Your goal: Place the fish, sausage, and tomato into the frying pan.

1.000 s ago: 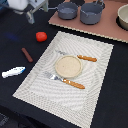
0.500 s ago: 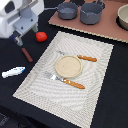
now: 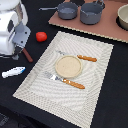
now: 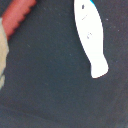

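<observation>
The fish (image 3: 13, 72) lies on the dark table at the exterior view's left, just off the edge of the striped mat (image 3: 95, 95), its long axis running roughly along the view's left-to-right line with a slight tilt; in the wrist view the fish (image 4: 90, 35) is cut off by the top edge, white and slender, set at a slant across the dark cloth. The sausage (image 3: 26, 54) lies partly hidden under the arm's white housing, its red length (image 4: 17, 19) showing at one corner of the wrist view; the tomato (image 3: 41, 36) sits apart beside the mat; the frying pan (image 3: 67, 10) stands far off on the brown board, next to the pot (image 3: 91, 13). The gripper (image 3: 20, 42) hangs above the sausage, with the fish lying towards the viewer from it; whether its fingers are spread or closed I cannot tell, and nothing seems held. Judged from this, the coming move turns on lining the fingers across the chosen item's long axis. Against half a second ago, the arm has come lower and further into view; the fish, tomato and tableware have not shifted.
</observation>
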Motion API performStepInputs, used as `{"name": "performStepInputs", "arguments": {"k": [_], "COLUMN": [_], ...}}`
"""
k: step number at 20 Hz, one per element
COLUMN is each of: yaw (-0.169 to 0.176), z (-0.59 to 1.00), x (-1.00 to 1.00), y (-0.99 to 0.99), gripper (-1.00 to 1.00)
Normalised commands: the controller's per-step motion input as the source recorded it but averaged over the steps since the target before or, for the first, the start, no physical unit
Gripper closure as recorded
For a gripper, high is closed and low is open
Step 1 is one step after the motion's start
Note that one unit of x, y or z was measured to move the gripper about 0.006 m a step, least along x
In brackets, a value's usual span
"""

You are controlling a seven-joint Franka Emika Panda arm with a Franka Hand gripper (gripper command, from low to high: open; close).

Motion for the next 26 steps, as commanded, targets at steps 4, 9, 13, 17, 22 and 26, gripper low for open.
{"name": "performStepInputs", "arguments": {"k": [4, 9, 13, 17, 22, 26], "yaw": [0.093, 0.060, 0.060, 0.046, 0.021, 0.017], "z": [-0.21, -0.35, -0.39, -0.30, -0.24, -0.34], "x": [0.00, 0.00, 0.00, 0.06, 0.16, 0.19], "y": [-0.27, -0.20, -0.30, -0.31, -0.19, -0.13], "gripper": [-1.00, -1.00, -1.00, -1.00, -1.00, -1.00]}}
